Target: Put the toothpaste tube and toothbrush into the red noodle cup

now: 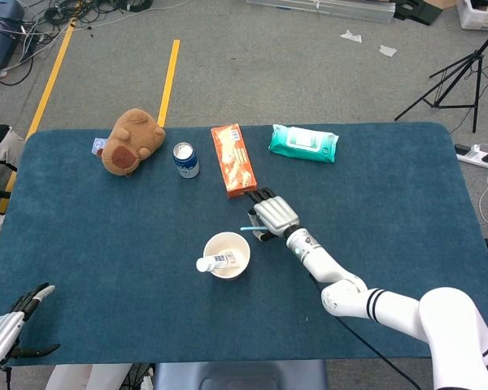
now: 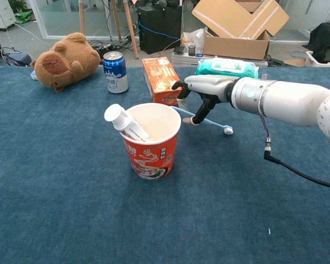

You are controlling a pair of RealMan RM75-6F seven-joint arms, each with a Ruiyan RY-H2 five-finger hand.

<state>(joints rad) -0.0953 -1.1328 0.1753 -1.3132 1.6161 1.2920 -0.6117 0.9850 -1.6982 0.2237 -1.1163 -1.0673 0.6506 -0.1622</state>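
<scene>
My right robot hand (image 2: 201,93) pinches the light-blue plastic toothbrush (image 2: 206,119), grip partly hidden. Left robot hand (image 1: 12,329) released, cut off at frame edge. White toothpaste tube (image 2: 124,122) in red paper noodle cup (image 2: 151,147).

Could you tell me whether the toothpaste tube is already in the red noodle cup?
In. The toothpaste tube leans inside the red noodle cup, its white cap poking above the rim.

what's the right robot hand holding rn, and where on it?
The right robot hand pinches the toothbrush around mid-handle, tilted, one end near the red noodle cup's rim. The left robot hand holds nothing.
</scene>
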